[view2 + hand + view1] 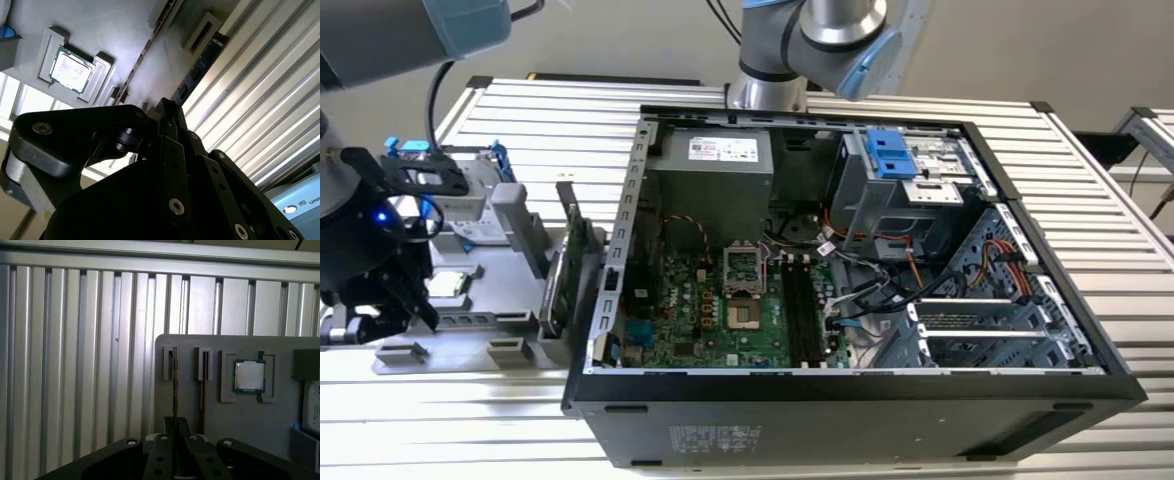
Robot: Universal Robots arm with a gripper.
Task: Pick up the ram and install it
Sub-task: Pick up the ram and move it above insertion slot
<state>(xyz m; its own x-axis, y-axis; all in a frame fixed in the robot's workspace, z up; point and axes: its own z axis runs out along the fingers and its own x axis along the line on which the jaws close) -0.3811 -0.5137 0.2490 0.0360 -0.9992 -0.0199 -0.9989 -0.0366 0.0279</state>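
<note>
The ram (175,385) is a thin stick held on edge above a slot of the grey holder tray (235,420). Its blue board (199,67) runs straight into my fingertips. My gripper (175,432) sits low over the tray's near-left corner (367,325) in the exterior view. Its fingers (170,130) are pressed close on both sides of the ram's end, and the stick is out of its slot. The part of the ram between the fingers is hidden.
A second thin stick (203,390) stands in the neighbouring slot, with a processor chip (249,376) beyond it. A green card (567,265) stands at the tray's right edge. The open computer case (854,260) shows black memory slots (807,310) on its motherboard.
</note>
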